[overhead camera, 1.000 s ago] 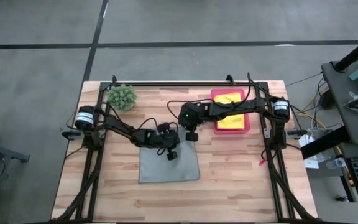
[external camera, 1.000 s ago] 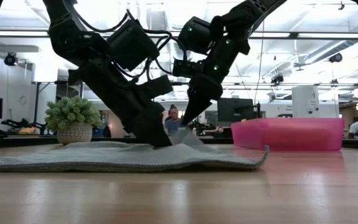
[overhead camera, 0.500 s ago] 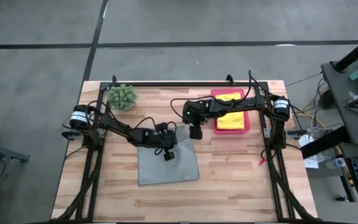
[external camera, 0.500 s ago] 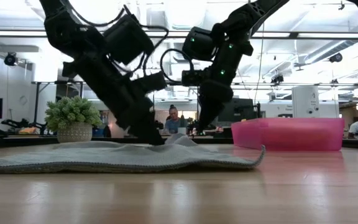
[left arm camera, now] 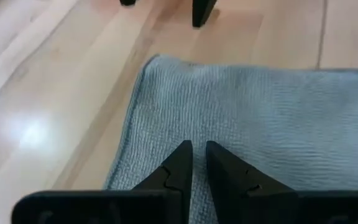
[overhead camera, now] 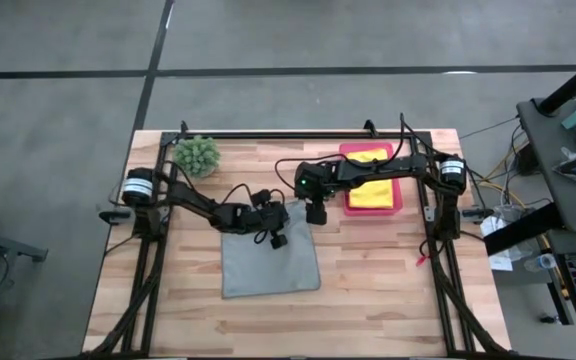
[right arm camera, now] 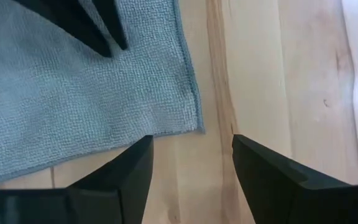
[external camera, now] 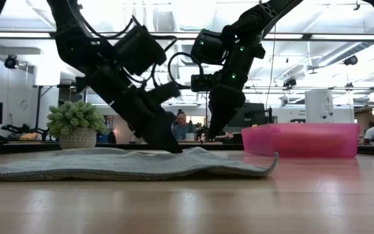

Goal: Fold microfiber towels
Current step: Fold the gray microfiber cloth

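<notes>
Lying spread flat on the wooden table (overhead camera: 368, 290), the grey towel (overhead camera: 268, 262) sits out toward the middle of the boards, well apart from the pink tray (overhead camera: 396, 196) and on the side of it away from the right arm's base. Its far edge is slightly rumpled where the two arms meet above it.

The left gripper (left arm camera: 198, 163) is down on the towel near the far corner that lies closest to the tray, its two dark fingers pressed nearly together with only a thin slit between them; whether they pinch any cloth there cannot be told.

The right gripper (right arm camera: 191, 163) hangs just above the table between the towel and the tray, over that same corner, its fingers spread wide with bare wood and the towel's edge showing between them, holding nothing.

Inside the tray lies a yellow towel (overhead camera: 368, 192).

A spiky green plant (overhead camera: 197, 155) in a small pot stands far from the tray, toward the left arm's base at the table's back edge.
</notes>
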